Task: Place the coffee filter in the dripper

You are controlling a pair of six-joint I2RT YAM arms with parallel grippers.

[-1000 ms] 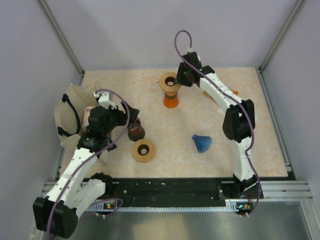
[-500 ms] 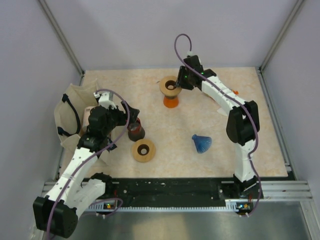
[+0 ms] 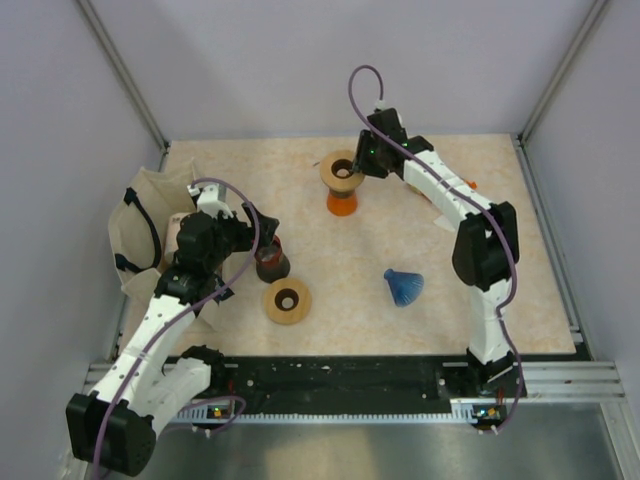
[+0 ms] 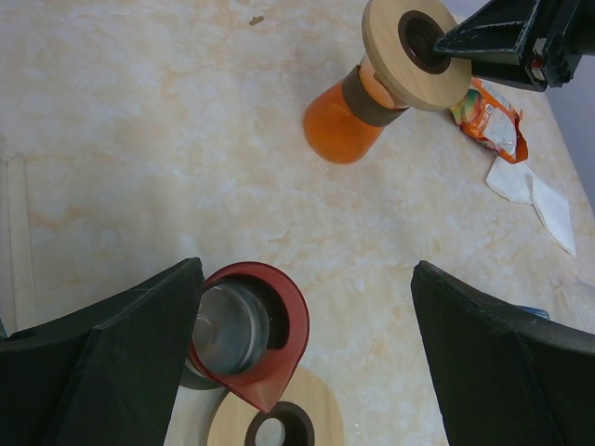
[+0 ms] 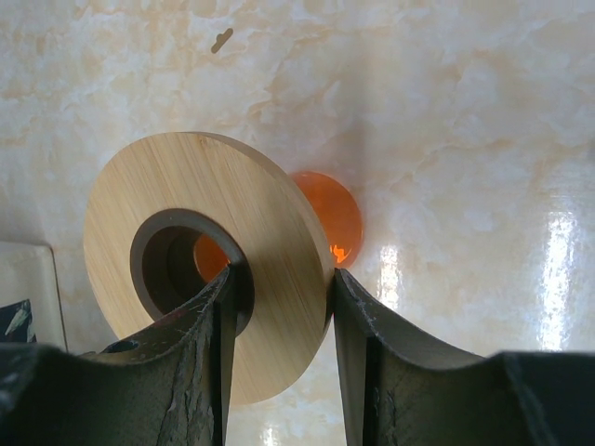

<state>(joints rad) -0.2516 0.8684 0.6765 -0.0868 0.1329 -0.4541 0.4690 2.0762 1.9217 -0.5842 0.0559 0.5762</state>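
The dripper (image 3: pixel 342 185) is an orange glass body (image 4: pixel 342 121) with a round wooden collar (image 5: pixel 209 302) on top, at the back middle of the table. My right gripper (image 5: pixel 284 297) is shut on that collar, one finger in its centre hole and the other on the outer rim. The gripper (image 3: pixel 360 160) shows in the top view too. A white folded paper, the coffee filter (image 4: pixel 532 190), lies flat to the right of the dripper. My left gripper (image 4: pixel 307 353) hangs wide open at the left, holding nothing.
A red cup with a metal inside (image 4: pixel 249 325) sits by the left finger. A loose wooden ring (image 3: pixel 286 300) lies in front of it. A blue ribbed cone (image 3: pixel 403 286) lies at centre right. An orange snack packet (image 4: pixel 488 116) sits near the paper. A cloth bag (image 3: pixel 140 230) covers the left edge.
The right arm has shifted slightly while keeping its hold on the wooden collar. The left arm has not moved.
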